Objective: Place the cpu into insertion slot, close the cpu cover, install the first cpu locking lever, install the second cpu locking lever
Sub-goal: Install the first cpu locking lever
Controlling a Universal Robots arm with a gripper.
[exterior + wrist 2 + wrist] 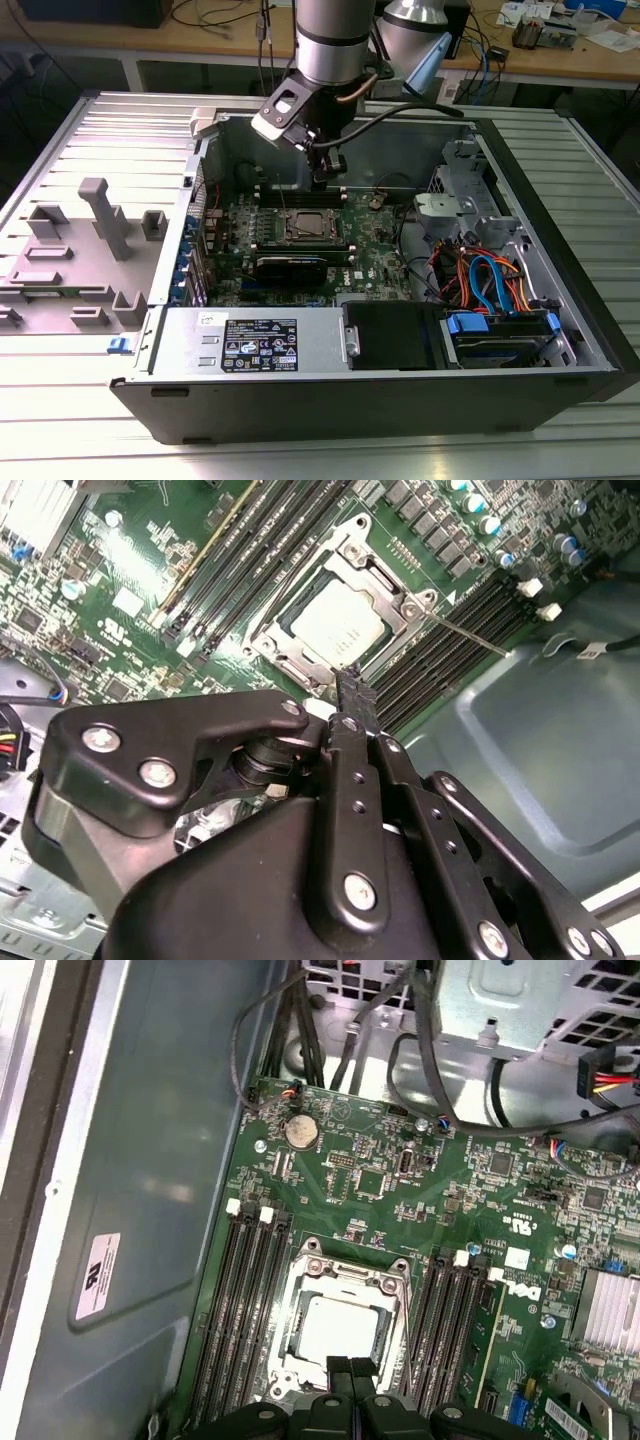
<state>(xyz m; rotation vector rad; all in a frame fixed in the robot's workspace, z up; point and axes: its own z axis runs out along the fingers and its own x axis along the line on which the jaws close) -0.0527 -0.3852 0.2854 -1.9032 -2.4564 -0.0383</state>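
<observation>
We see the gripper [323,178] low inside the open computer case [400,400], hanging over the green board [375,245] just behind the socket [312,1252]. Jaws are clenched: in both wrist views the two fingertips [338,1368] sit pressed together with nothing between them. The tip [348,685] is at the socket's edge. We can't tell whether it's touching.

The cpu [335,1332] is already seated in the socket, grey top up and flat. The cover [350,1278] looks to be down, its silver frame [385,585] lying around the chip, which shows through the window.

One lever [465,635] shows in the second wrist view as a thin metal rod running out from a socket corner across the memory slots [250,1300]. It looks unlatched to us. We can't make out the other lever clearly.

Memory slots flank the socket on both sides. In the exterior view the black graphics card [290,268] lies just in front of the socket. A coin battery [301,1130] sits further along the board. Orange and blue cables [480,275] bunch at the exterior view's right. A grey holder tray [90,250] sits outside the case on the ribbed table [100,440], at the exterior view's left.
</observation>
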